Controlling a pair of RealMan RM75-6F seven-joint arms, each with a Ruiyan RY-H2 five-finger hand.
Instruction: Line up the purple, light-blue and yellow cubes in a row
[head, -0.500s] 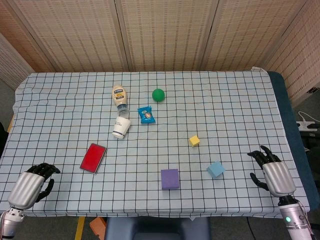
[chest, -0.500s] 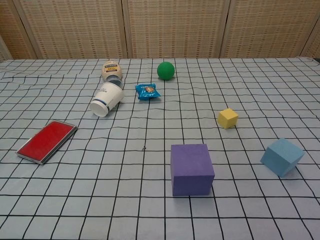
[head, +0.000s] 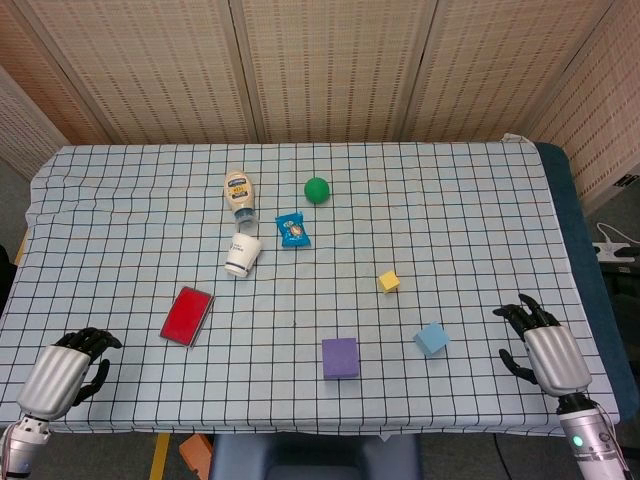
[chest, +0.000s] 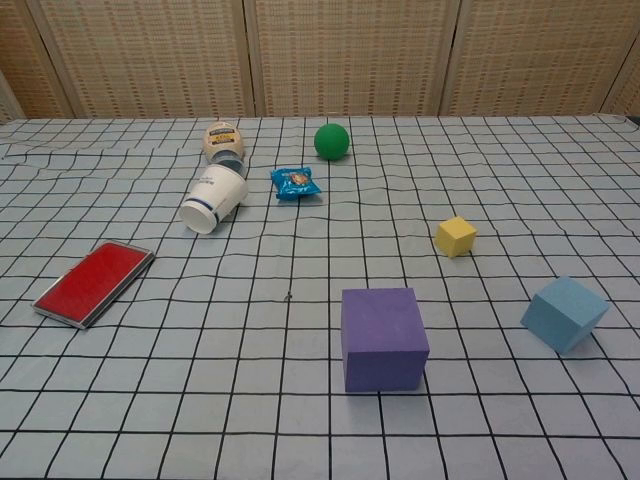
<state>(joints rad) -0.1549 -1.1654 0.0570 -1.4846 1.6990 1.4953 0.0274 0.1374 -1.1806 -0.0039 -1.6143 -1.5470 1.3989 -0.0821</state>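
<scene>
Since half a second ago, only the right hand (head: 543, 345) has crept slightly inward; both it and the left hand (head: 66, 369) hold nothing, fingers loosely curled. Purple cube (head: 340, 357), blue cube (head: 431, 339) and yellow cube (head: 389, 281) sit unmoved, unaligned.

Both hands have the same look. The left hand (head: 62, 372) has a smooth silver-grey shell on its back, rounded like a capsule, and black fingers (head: 95, 341) made of short segments. The right hand (head: 545, 352) has the same silver shell and black fingers (head: 520, 312). Below it, the grey wrist (head: 588, 444) carries a small green light (head: 577, 439).
</scene>
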